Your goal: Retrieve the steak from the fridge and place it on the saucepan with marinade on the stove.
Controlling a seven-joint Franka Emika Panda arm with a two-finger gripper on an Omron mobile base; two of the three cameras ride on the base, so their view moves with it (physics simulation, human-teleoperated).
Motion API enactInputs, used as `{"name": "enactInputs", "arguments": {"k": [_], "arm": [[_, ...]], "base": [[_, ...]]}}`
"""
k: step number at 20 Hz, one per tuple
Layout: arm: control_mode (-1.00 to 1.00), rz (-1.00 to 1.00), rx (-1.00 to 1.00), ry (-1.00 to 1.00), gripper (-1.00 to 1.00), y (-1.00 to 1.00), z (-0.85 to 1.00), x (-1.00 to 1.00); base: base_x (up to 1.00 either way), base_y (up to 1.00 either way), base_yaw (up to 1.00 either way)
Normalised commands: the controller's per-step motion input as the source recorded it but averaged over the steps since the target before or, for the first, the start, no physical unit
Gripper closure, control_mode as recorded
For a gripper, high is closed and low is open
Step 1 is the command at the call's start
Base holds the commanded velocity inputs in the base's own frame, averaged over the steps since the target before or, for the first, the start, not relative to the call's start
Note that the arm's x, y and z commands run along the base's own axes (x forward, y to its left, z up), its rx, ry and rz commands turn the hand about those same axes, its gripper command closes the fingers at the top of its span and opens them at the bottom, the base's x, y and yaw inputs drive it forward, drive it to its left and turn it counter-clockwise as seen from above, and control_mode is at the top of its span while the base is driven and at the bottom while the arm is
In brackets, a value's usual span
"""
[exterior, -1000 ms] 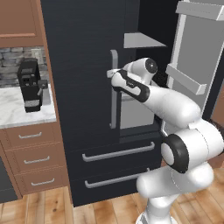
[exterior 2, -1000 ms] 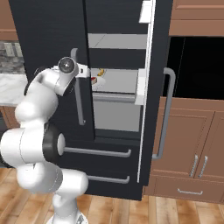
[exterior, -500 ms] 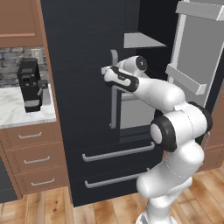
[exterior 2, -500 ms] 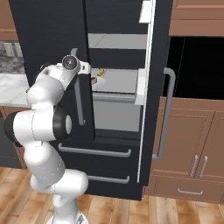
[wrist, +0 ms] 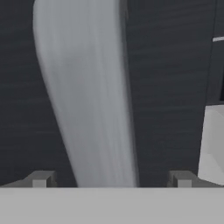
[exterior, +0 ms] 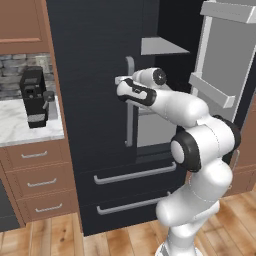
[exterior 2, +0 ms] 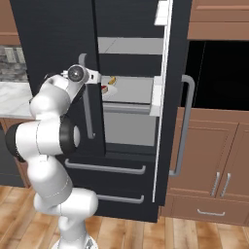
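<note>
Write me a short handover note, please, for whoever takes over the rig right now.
Tool: open, holding nothing, fingers on either side of the closed left door's grey handle, not closed on it.
Fridge: right door swung open, left door shut.
Steak: the small red piece on the grey shelf inside, next to a small yellow item; untouched.
Done: right door opened.
Left: reach the shelf, pick up the steak, carry it to the saucepan with marinade on the stove.
</note>
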Motion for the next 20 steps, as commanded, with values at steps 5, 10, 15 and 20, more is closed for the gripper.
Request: {"name": "enactInputs", "arguments": {"k": [5, 10, 15, 20], "arm": [[-1.00, 0.00, 0.00, 0.02, 1.00, 0.01, 0.00, 0.57], [-1.00, 0.00, 0.00, 0.14, 1.00, 0.04, 0.01, 0.40], [-1.00, 0.00, 0.00, 0.19, 1.00, 0.07, 0.01, 0.02], [-1.00, 0.00, -0.02, 0.04, 1.00, 0.34, -0.01, -0.59]], "base": [[0.00, 0.00, 0.00], [0.00, 0.00, 0.00], [0.00, 0.00, 0.00], [0.00, 0.00, 0.00]]}}
